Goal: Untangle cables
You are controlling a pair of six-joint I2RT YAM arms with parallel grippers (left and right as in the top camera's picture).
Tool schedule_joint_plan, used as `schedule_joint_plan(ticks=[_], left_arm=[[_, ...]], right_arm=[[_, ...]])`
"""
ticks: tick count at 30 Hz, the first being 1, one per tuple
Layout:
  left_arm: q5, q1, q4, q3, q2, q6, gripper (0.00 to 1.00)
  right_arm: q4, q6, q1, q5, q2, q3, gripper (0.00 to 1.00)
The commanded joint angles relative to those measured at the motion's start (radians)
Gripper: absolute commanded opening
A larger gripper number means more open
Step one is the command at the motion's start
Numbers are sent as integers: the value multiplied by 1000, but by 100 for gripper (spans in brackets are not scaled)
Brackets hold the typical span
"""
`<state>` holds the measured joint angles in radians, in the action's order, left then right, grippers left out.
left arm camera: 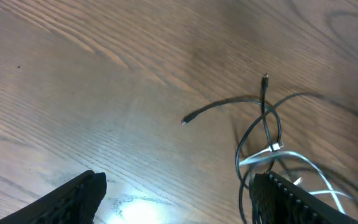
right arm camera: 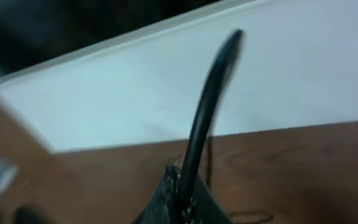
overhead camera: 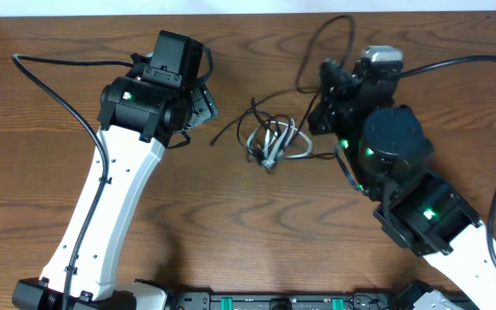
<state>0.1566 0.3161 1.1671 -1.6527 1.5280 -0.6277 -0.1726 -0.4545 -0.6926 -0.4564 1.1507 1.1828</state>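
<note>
Now, at left: reaches in from near-left edge with left arm [overhead camera: 114, 189], elbow bent, wrist turned right toward centre of table [overhead camera: 231, 241]. Holds left gripper [left arm camera: 179, 186] wide apart over bare tabletop, grasping nothing. At right: stretches in from near-right corner with right arm [overhead camera: 403, 172], wrist angled toward far edge. Pinches right gripper [right arm camera: 182, 190] fully closed on black cable [right arm camera: 204, 106], strand rising steeply out of grip. Centre of table: tangle of cables [overhead camera: 271, 142], black and white, between both grippers, just right of left fingers [left arm camera: 82, 196].
</note>
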Motion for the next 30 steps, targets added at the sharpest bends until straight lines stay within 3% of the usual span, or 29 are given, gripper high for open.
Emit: schedule_joint_plan(ticks=[1,7,10,15,21,26,30], left_arm=[[9,-3,3,-4,-5,6,80],[9,-3,5,-4,-4,6,80],[-18,-3,11,-4,-4,12,80],[-262,-3,-10,-4,-4,148,80],[-470,-3,3,-4,-4,370,80],[-606,-3,14,-2,-4,512,80],[-621,-2,14,-2,-2,530,80]], right_arm=[[73,-106,-2,-147,19,10,1],[343,-124,-3,62,5,10,2],[302,-125,-2,63,37,10,1],[225,-225,-2,60,120,10,1],[292,-477,1,-94,142,10,1],[434,-492,6,-127,142,10,1],[520,-491,6,-100,137,10,1]])
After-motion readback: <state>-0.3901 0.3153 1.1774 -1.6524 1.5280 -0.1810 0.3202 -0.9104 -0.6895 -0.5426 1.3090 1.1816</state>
